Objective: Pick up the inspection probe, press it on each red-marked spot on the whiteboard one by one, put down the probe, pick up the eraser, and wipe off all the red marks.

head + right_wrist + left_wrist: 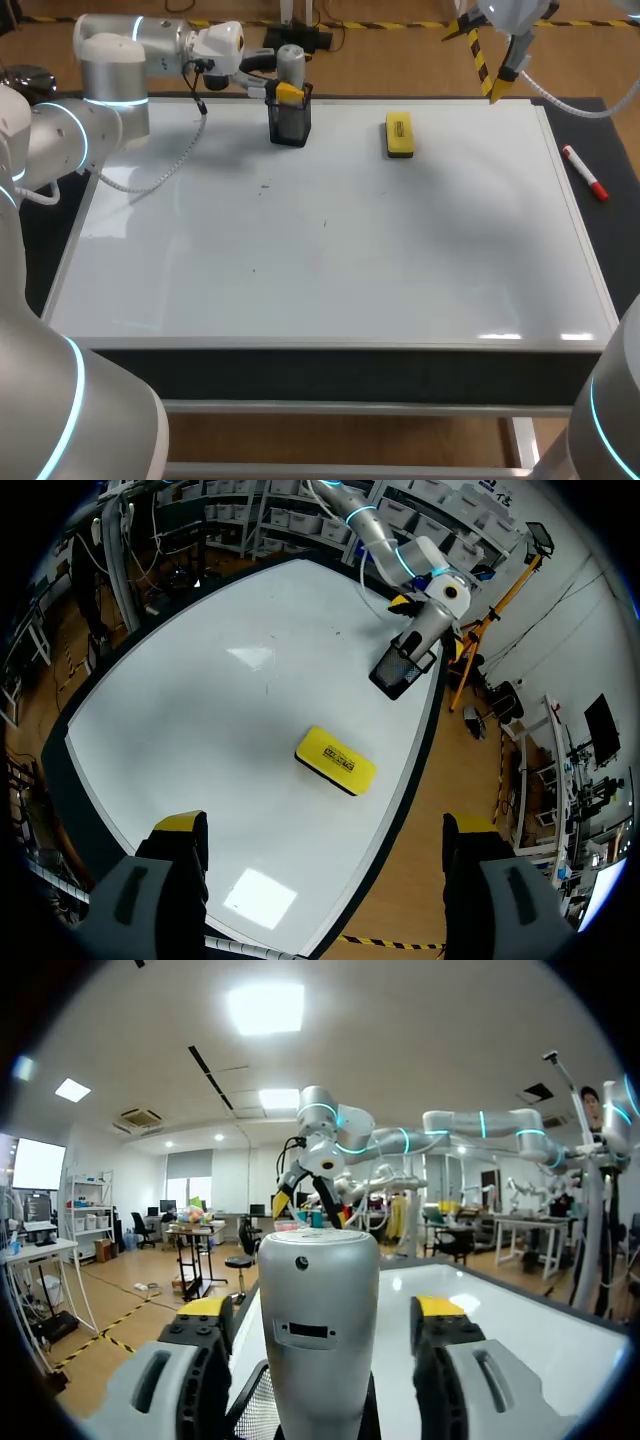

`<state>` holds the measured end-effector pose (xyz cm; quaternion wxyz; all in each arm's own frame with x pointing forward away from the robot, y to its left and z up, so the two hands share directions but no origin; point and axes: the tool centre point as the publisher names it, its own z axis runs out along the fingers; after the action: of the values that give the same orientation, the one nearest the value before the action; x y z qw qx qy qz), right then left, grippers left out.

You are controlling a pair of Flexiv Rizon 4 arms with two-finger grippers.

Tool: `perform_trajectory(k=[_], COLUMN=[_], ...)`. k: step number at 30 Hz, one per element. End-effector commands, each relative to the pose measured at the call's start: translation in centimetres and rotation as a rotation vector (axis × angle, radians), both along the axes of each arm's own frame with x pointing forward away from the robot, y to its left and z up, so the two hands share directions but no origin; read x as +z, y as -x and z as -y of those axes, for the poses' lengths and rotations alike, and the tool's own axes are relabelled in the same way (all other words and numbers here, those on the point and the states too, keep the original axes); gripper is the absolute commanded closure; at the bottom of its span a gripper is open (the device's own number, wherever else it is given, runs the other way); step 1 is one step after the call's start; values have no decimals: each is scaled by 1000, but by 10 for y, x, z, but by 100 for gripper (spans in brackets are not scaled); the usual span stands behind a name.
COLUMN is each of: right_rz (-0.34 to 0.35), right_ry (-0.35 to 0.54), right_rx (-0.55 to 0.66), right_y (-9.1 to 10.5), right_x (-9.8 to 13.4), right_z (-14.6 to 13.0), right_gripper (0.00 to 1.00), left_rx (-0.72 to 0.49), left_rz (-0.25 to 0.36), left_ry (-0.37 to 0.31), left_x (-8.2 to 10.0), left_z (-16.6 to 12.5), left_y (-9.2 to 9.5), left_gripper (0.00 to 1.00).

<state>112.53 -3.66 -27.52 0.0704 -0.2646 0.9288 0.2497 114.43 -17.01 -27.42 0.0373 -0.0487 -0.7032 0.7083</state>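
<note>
The inspection probe (290, 62), a grey cylinder, stands upright in a black mesh holder (290, 125) just left of the middle of the whiteboard's far side. My left gripper (287, 91) is around it. In the left wrist view the probe (320, 1340) stands between the fingers of that gripper (322, 1310), with a gap on each side, so it is open. The yellow eraser (399, 135) lies flat to the right of the holder. High above the far right corner hangs my right gripper (497, 88), wide open (325, 830) and empty, with the eraser (335, 760) ahead of it.
A red-capped marker (584, 172) lies on the dark table right of the whiteboard's frame. A few tiny dark specks (265, 185) dot the board's left half. The holder (400, 670) sits close to the board's far edge.
</note>
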Motion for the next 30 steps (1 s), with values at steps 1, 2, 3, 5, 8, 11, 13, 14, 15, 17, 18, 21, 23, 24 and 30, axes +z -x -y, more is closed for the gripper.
perform_trajectory(k=[1, 2, 3, 5, 8, 11, 13, 14, 15, 17, 18, 21, 23, 24, 30], right_rz=[-1, -1, -1, -1, -1, -1, -1, -1, -1, -1, -1, -1, -1, -1, -1], right_ry=[6, 6, 6, 6, 6, 6, 6, 6, 6, 6, 6, 6, 6, 6, 6], right_rx=[2, 2, 2, 2, 2, 2, 2, 2, 2, 2, 2, 2, 2, 2, 2], right_y=[0, 0, 0, 0, 0, 0, 0, 0, 0, 0, 0, 0, 0, 0, 0], right_x=[1, 1, 1, 1, 1, 1, 1, 1, 1, 1, 1, 1, 1, 1, 1], right_z=[0, 0, 0, 0, 0, 0, 0, 0, 0, 0, 0, 0, 0, 0, 0], right_gripper=[0, 0, 0, 0, 0, 0, 0, 0, 0, 0, 0, 0, 0, 0, 0], left_rx=[-266, -261, -262, -223, -124, -25, 14, 39, 59, 121, 154, 240, 301, 309, 411], left_rz=[6, 6, 6, 4, 9, 11, 14, 12, 13, 6, -2, -26, -37, -33, -14], left_ry=[-62, -68, -59, -96, -167, -231, -258, -272, -278, -310, -321, -355, -379, -384, -435], left_x=[3, 3, 5, 7, 10, 8, 7, 6, 5, 4, 2, -5, -8, -9, -7], left_z=[-6, -6, -8, -13, -23, -34, -41, -45, -50, -60, -65, -81, -92, -97, -121], left_y=[-7, -6, -6, -6, -4, -1, 2, 4, 6, 11, 13, 23, 27, 30, 51], left_gripper=[0, 0, 0, 0, 0, 0, 0, 0, 0, 0, 0, 0, 0, 0, 0])
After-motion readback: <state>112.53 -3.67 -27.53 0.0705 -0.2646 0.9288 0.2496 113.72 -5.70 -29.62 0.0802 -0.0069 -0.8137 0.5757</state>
